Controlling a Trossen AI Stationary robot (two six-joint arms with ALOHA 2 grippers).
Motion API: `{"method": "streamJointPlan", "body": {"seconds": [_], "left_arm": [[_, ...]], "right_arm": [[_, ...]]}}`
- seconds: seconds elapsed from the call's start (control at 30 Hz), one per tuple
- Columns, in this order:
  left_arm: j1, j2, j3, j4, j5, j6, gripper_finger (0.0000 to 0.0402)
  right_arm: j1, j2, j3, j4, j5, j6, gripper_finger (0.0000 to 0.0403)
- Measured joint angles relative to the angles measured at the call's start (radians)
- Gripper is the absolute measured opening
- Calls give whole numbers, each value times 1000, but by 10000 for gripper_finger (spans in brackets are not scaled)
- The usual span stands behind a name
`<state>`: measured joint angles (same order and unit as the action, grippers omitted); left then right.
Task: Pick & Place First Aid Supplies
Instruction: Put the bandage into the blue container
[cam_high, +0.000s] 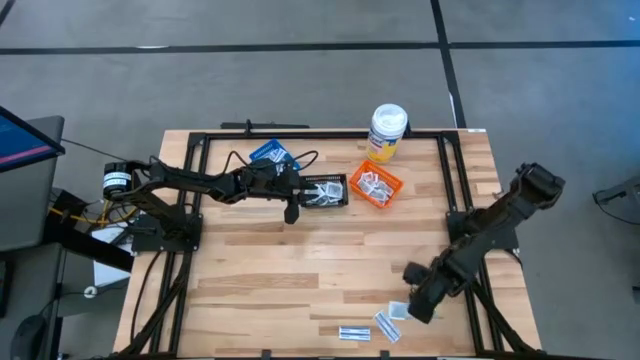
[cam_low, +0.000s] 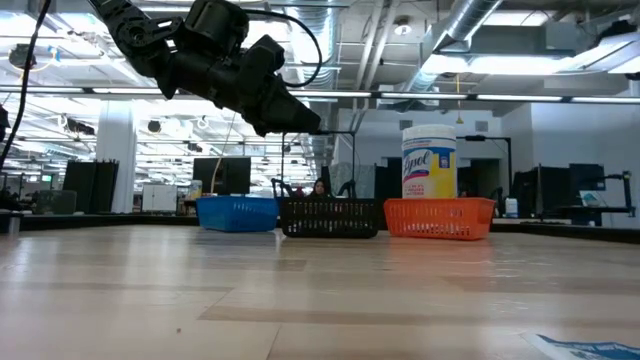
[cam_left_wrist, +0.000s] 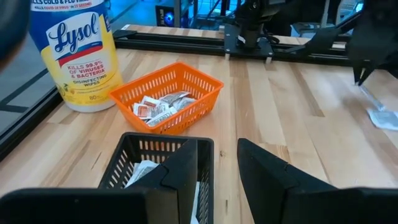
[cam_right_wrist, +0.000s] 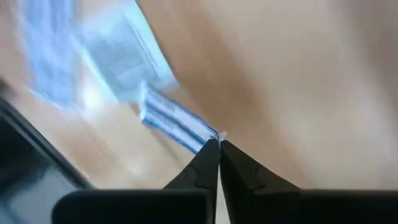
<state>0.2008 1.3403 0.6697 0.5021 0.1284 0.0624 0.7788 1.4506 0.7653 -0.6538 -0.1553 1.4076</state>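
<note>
First aid packets lie near the table's front right: a strip (cam_high: 353, 332), another strip (cam_high: 385, 325) and a square one (cam_high: 397, 312). My right gripper (cam_high: 417, 305) points steeply down beside them, shut on a blue-and-white strip packet (cam_right_wrist: 174, 121). My left gripper (cam_left_wrist: 225, 168) hovers open at the near rim of the black basket (cam_high: 327, 190), with nothing between its fingers. White packets lie in the black basket (cam_left_wrist: 140, 171) and in the orange basket (cam_high: 376, 185). My right gripper pinches the strip packet by its very end (cam_right_wrist: 214, 135), only at the fingers' free tips. It comes from above, slanting down. The packet runs away from the tips along the wood; whether it is lifted clear I cannot tell because of blur.
A tall white bottle with a yellow label (cam_high: 387, 132) stands behind the orange basket. A blue basket (cam_high: 270, 152) sits behind my left arm. A black metal frame (cam_high: 450, 170) runs around the table's edges. Bare wood fills the table's middle (cam_high: 300, 270).
</note>
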Motion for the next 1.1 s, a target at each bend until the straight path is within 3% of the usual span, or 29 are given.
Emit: {"method": "streamJointPlan", "body": {"seconds": [0.17,0.3,0.4,0.47,0.53,0.77,0.87,1.1], "left_arm": [[-20,0,0,9,35,6,115],[-53,2,0,12,105,5,115],[-85,16,0,11,112,7,115],[-103,30,0,20,107,8,115],[-113,43,0,25,89,11,115],[-122,127,0,97,1,67,126],[-122,181,0,107,-4,65,139],[-120,200,0,127,-125,121,156]], "right_arm": [[-71,-89,7,-20,411,-224,9],[-175,-94,7,2,769,-499,12],[-270,-45,7,142,986,-775,8],[-339,-6,7,275,1050,-917,3],[-410,34,7,419,1037,-1010,2],[-578,133,7,748,785,-1104,3],[-604,163,7,781,750,-1111,2],[-610,216,8,820,700,-1127,3]]}}
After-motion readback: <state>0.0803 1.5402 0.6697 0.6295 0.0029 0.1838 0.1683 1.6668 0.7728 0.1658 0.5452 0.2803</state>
